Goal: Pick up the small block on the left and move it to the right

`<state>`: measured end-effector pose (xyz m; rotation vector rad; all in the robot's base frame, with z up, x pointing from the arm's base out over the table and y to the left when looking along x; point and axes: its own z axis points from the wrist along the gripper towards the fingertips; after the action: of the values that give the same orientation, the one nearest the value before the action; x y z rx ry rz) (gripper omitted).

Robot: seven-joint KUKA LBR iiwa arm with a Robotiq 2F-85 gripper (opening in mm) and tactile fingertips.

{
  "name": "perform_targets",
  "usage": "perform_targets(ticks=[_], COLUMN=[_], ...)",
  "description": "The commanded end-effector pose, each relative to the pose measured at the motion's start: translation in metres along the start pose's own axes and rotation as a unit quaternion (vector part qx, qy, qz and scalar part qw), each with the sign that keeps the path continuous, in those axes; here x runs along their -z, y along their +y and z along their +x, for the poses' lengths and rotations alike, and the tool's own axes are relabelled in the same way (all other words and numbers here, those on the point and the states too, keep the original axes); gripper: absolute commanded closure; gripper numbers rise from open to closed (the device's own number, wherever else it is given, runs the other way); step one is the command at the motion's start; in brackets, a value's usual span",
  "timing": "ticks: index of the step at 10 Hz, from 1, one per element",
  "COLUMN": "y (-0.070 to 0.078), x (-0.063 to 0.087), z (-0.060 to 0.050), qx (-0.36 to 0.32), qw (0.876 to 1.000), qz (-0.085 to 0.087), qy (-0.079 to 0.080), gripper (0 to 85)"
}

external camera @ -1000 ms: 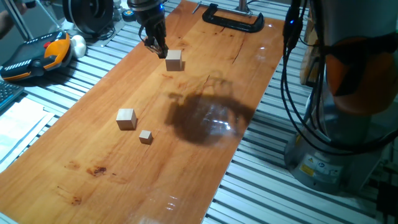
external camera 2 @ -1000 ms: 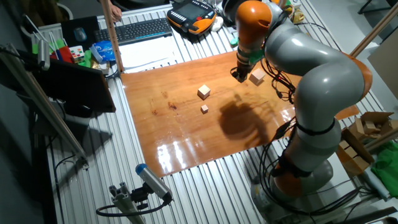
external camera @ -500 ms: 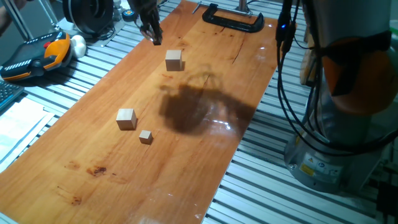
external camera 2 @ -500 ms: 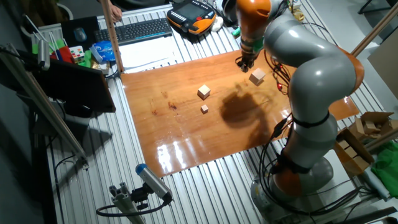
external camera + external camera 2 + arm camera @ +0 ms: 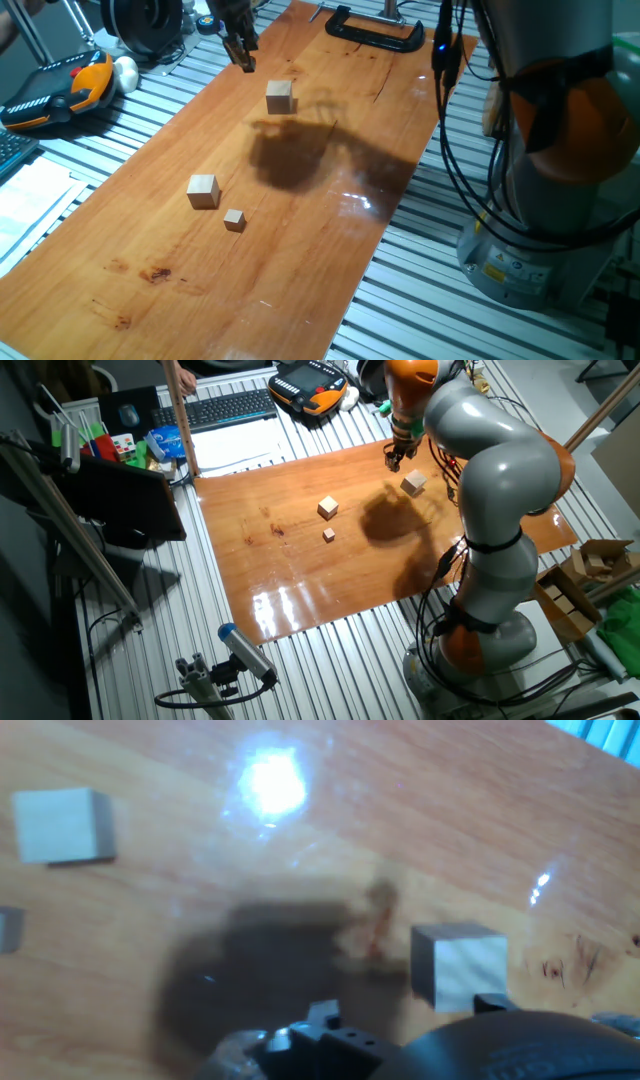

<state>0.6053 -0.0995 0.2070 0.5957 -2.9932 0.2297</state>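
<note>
The small block, the largest plain light-wood cube, rests on the wooden table top. It also shows in the other fixed view and low right in the hand view. My gripper hangs above the table, up and to the left of the block and apart from it. It holds nothing and its fingers look slightly apart. It also shows in the other fixed view.
A slightly smaller wood cube and a tiny wood cube lie mid-table. A black clamp sits at the far edge. An orange and black pendant lies beside the table. The arm's base stands at the right.
My gripper has drawn back from beside the small block towards the table's far left edge. The block has stayed in place.
</note>
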Motion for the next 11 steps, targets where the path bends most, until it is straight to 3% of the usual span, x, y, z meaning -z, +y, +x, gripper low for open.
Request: perform_targets(ticks=[1,4,7,11], y=[-0.005,-0.020,-0.031,-0.050], x=[-0.011,-0.035,-0.058,-0.098], z=[-0.003,-0.010,-0.010,-0.006], qx=[-0.003,-0.003,-0.003,0.012], qw=[1.000,1.000,1.000,1.000], qz=[-0.004,-0.006,-0.013,-0.028], qy=[-0.002,0.005,0.009,-0.002], gripper=[11.7,10.0,8.0,4.0])
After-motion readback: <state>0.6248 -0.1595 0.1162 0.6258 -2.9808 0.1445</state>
